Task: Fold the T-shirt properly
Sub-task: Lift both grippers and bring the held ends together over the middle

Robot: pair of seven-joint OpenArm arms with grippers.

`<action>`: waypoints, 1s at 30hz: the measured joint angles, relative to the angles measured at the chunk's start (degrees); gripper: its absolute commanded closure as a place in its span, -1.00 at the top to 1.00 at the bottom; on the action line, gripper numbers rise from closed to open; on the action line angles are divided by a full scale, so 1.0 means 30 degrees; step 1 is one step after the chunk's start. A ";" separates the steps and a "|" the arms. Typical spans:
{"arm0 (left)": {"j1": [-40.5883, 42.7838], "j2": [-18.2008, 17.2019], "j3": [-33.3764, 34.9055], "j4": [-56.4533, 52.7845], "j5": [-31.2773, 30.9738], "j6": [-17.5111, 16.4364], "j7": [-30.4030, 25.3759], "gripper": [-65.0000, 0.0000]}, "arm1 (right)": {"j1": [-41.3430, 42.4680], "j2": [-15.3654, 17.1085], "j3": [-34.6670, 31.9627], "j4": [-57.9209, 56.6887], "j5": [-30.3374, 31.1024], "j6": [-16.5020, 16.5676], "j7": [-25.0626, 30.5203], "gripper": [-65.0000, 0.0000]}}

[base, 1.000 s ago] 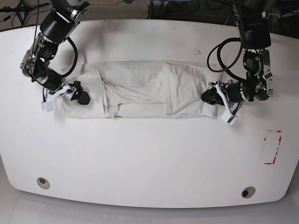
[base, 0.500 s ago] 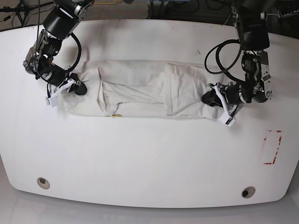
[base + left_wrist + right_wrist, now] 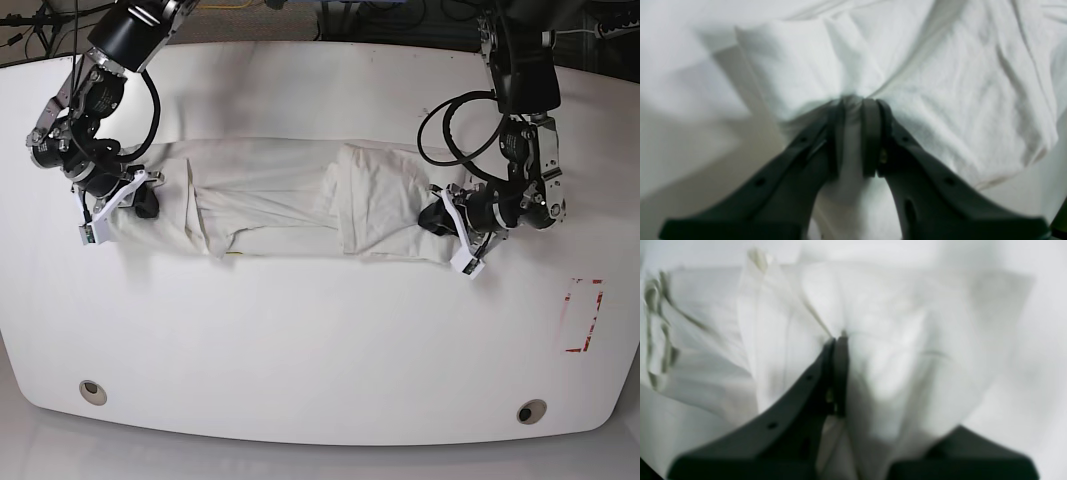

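Note:
The off-white T-shirt (image 3: 280,190) lies stretched in a long, wrinkled band across the white table (image 3: 320,340), with a folded flap bunched near its right end. My left gripper (image 3: 437,216) is at that right end, and in the left wrist view the left gripper (image 3: 857,101) is shut on a pinch of the T-shirt (image 3: 957,83). At the band's left end is my right gripper (image 3: 143,203). The blurred right wrist view shows the right gripper (image 3: 838,338) shut on a fold of the T-shirt (image 3: 890,323).
A red-edged rectangle (image 3: 582,315) is marked on the table at the right. Two round holes (image 3: 92,390) (image 3: 531,412) sit near the front edge. Cables lie beyond the table's back edge.
My right gripper has shut on the shirt's left end and risen a little. The whole shirt has shifted left, and my left gripper has followed it, still holding the cloth.

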 measured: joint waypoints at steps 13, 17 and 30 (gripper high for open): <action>-0.0758 0.2149 -0.0073 0.0146 0.3963 0.0066 -0.0277 -0.74 | -0.0816 -0.1523 -0.3825 0.5719 -0.3956 -0.0029 -0.0007 -1.00; -0.0925 0.2856 -0.0073 0.0146 0.4765 0.0226 -0.0262 -0.73 | -0.0780 -0.2113 -0.5005 0.6288 -0.4568 -0.0036 0.0066 -1.00; -0.1217 0.4962 -0.0058 -0.1049 0.5107 0.0299 -0.0583 -0.73 | -0.0153 -0.4102 -0.8349 0.6288 -0.4911 -0.0073 -0.0080 -1.00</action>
